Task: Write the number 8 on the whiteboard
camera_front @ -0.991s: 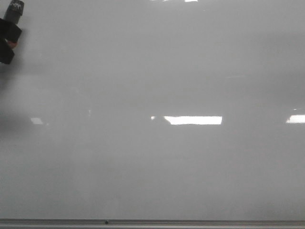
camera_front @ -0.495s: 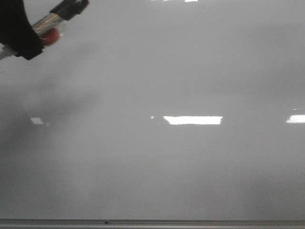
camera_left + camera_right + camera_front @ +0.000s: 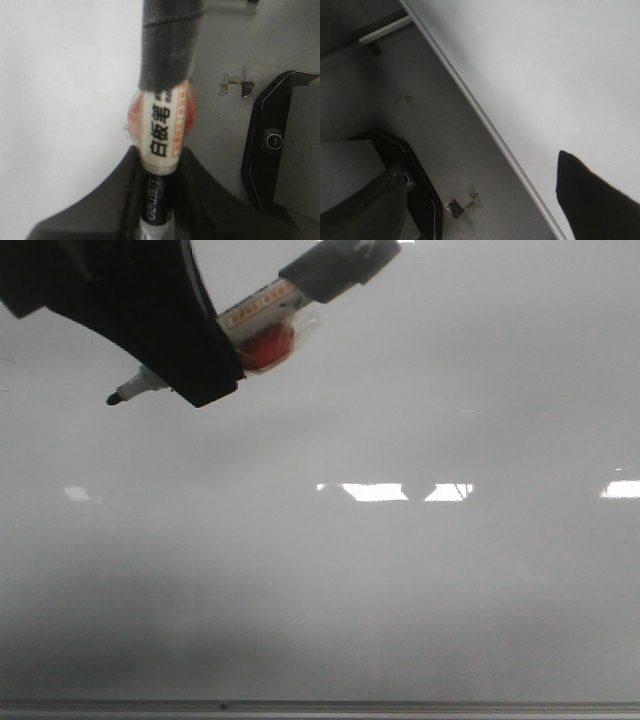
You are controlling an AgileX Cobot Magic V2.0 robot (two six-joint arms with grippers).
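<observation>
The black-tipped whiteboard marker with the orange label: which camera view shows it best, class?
The front view: the whiteboard marker shows tip to cap, gripped by the left hand. The left wrist view shows only its labelled barrel; the right wrist view shows none.

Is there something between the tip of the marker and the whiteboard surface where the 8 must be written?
Nothing visible blocks it. The left gripper holds the marker, its tip showing over bare whiteboard in the front view. No object lies on the board; only light reflections show. Whether the tip touches cannot be told.
</observation>
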